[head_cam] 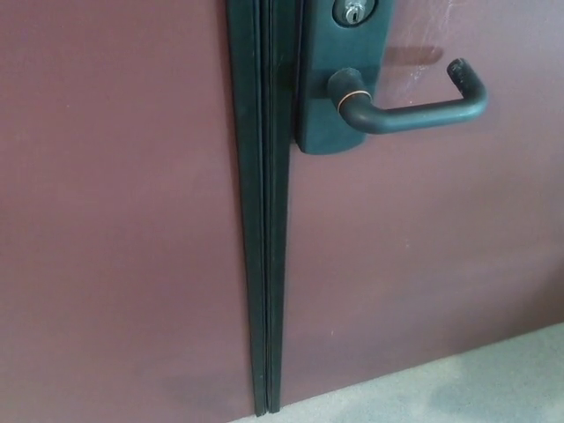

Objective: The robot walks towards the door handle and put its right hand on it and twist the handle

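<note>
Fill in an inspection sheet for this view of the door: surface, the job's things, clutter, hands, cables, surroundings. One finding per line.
Surface: maroon door, with faint scuffs near the top right.
Job's things: dark lever door handle, roughly level, its free end bent back toward the door; it sits on a dark backplate below a keyhole cylinder.
Clutter: nothing seen.
Hands: neither robot hand in view; the handle is untouched.
Cables: nothing seen.
Surroundings: dark vertical seal strip left of the handle; pale speckled floor at bottom right.
</note>
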Robot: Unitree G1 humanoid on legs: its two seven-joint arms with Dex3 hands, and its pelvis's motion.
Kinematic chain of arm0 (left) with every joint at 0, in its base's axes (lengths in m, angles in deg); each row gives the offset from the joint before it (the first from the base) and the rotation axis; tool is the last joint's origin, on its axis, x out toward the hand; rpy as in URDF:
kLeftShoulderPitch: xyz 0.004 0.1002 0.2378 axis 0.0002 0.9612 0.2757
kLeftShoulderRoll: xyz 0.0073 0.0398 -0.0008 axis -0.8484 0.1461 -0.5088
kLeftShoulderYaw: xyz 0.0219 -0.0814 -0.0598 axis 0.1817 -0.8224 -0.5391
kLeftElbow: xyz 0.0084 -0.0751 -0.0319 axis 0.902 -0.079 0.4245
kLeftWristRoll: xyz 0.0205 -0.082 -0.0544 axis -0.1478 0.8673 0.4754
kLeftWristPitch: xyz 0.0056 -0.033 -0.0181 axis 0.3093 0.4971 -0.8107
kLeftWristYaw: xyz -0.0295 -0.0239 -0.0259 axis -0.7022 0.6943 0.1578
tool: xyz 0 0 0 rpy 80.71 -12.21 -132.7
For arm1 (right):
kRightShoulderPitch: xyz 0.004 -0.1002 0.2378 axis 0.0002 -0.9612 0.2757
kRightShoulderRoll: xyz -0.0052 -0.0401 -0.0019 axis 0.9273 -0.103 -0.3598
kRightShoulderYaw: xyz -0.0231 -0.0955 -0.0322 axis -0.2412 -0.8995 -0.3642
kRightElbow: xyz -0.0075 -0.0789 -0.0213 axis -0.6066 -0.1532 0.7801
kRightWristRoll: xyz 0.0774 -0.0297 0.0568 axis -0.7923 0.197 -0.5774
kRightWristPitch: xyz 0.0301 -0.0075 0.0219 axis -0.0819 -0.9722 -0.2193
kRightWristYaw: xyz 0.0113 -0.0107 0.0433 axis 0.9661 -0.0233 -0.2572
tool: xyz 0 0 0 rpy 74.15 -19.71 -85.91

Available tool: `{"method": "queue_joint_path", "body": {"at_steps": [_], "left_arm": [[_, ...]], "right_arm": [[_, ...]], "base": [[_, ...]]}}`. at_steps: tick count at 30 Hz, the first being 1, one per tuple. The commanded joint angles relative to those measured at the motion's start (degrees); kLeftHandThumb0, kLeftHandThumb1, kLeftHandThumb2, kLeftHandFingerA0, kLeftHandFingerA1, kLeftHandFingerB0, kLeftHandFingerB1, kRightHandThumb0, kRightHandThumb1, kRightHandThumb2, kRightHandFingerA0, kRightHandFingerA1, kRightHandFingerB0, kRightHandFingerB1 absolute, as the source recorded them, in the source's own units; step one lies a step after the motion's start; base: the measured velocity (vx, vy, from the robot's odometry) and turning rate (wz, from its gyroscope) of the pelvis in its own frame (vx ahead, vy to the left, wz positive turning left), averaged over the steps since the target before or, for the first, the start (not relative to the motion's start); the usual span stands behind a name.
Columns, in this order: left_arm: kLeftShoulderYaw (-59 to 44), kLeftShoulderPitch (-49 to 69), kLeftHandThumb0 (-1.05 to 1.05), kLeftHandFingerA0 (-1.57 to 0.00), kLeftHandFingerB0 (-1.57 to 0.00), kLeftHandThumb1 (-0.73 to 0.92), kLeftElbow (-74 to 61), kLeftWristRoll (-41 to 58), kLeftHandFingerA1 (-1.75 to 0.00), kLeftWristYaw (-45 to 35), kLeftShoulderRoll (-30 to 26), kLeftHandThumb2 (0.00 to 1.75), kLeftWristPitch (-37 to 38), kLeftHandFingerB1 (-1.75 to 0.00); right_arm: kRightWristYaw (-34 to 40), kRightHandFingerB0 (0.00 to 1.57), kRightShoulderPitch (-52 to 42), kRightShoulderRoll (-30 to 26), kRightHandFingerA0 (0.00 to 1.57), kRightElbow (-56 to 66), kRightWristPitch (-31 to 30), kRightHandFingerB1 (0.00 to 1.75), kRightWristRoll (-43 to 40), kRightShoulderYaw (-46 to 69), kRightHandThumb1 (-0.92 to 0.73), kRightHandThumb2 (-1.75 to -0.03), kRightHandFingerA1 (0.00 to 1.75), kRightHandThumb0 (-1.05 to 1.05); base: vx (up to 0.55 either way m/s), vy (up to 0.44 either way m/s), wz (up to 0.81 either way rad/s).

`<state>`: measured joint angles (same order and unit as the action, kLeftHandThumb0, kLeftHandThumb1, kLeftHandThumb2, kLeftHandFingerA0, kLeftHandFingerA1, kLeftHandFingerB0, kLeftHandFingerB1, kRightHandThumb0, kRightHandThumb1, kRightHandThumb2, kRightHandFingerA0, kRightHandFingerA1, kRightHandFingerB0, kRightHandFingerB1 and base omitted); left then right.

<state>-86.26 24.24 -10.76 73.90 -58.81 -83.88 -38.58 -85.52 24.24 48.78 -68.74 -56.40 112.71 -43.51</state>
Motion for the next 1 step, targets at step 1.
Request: {"method": "queue_joint_path", "body": {"at_steps": [1], "left_arm": [[-0.54,-1.03,-0.51,-0.54,-0.38,0.52,0.01,1.12,-0.57,0.56,1.33,0.83,-1.22,-0.49]], "right_arm": [[23.59,0.00,3.79,-0.95,0.00,-14.10,10.80,0.17,2.36,-4.27,-0.58,-0.92,0.17,-0.73]], "base": [[0.00,0.000,0.00]]}}
